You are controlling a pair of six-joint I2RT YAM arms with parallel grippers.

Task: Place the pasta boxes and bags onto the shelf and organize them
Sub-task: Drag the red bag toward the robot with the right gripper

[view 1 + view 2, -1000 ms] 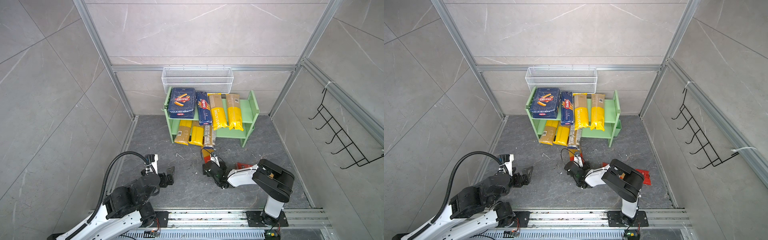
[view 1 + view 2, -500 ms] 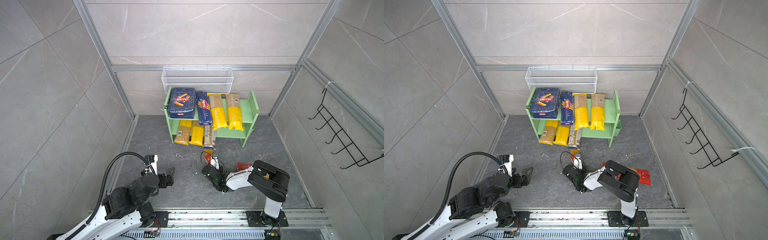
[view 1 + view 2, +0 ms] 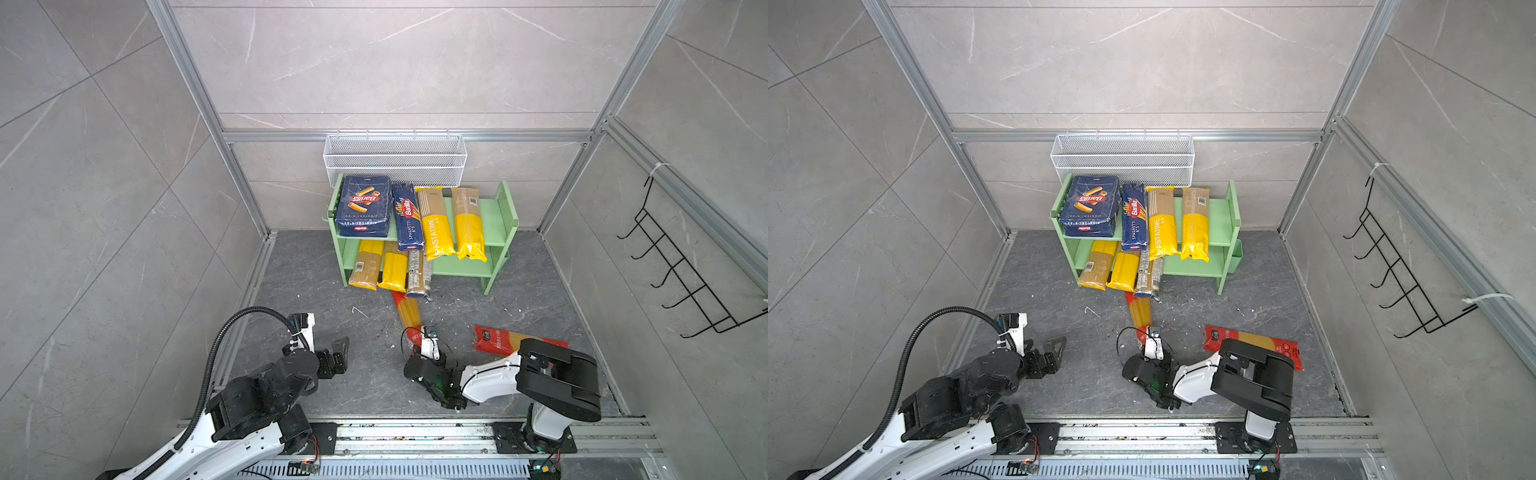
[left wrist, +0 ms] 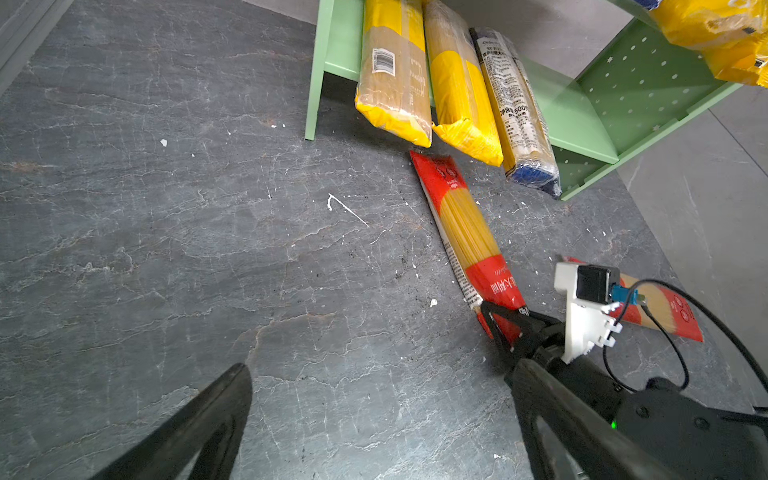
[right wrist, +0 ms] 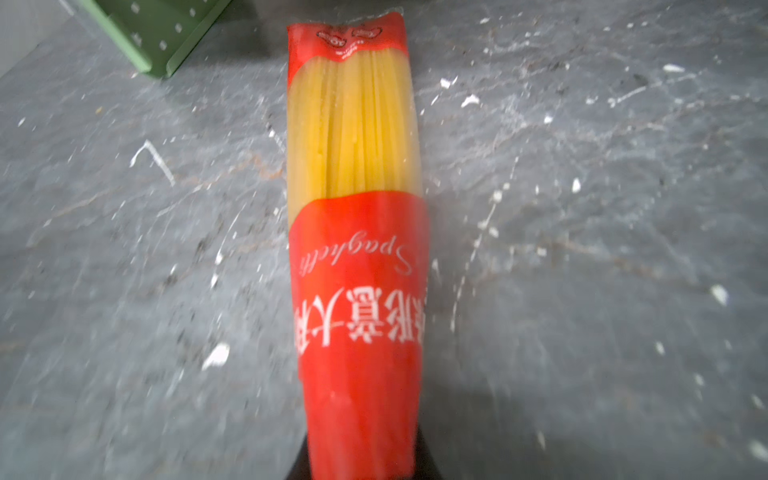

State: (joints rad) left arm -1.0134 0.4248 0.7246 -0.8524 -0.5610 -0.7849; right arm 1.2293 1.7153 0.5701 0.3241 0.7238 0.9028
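A bag with red ends lies on the dark floor, pointing at the shelf. My right gripper is shut on its near red end; the right wrist view shows the bag running out from between the jaws. A second red-ended bag lies flat behind the right arm, partly hidden. On the top tier sit the two pasta boxes and two yellow bags. Three bags stick out of the lower tier. My left gripper hangs open over bare floor.
A white mesh basket hangs on the back wall just above the shelf. A black wire hook rack is fixed to the right wall. The right half of the lower shelf tier is bare green board. Crumbs dot the floor.
My right gripper has shut on the floor bag's near red end and drawn the bag back, out from the shelf. The left arm has not moved.
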